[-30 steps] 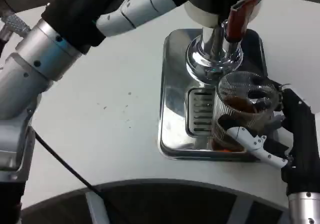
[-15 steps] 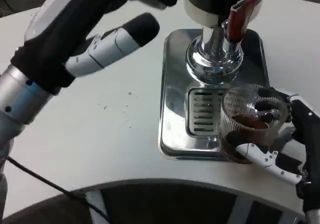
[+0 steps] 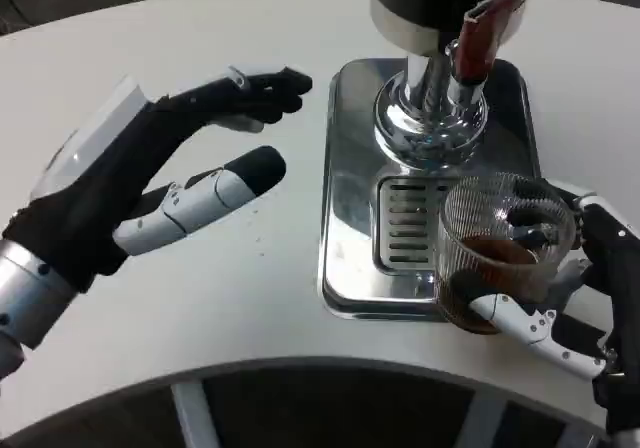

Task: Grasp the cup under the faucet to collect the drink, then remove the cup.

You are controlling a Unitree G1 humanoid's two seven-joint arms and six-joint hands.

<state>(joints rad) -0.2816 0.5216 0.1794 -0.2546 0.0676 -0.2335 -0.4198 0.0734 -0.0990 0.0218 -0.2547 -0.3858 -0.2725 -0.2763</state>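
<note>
Since 1.0 s ago, the cup (image 3: 505, 248) has been drawn out from beneath the faucet (image 3: 432, 118) toward the right front corner of the tray (image 3: 345, 168), and the left hand (image 3: 190, 183) has been lowered from the tap area to hover over the table (image 3: 250, 298), fingers spread and nothing held. The cup is gripped by the right hand (image 3: 560, 288): 1 white finger is wrapped across its lower front, and dark fingers are seen through the glass at the far side. It is now held above the tray's edge, beside the grille (image 3: 405, 228), with dark drink in its lower part.

The cup appears to be clear ribbed plastic or glass, so it is judged light, fairly stiff and somewhat slippery; a hard squeeze may deform or crack it. With liquid inside, it is best kept upright and moved smoothly. Hold is best taken low around the wall, below the rim, as it is taken now.
</note>
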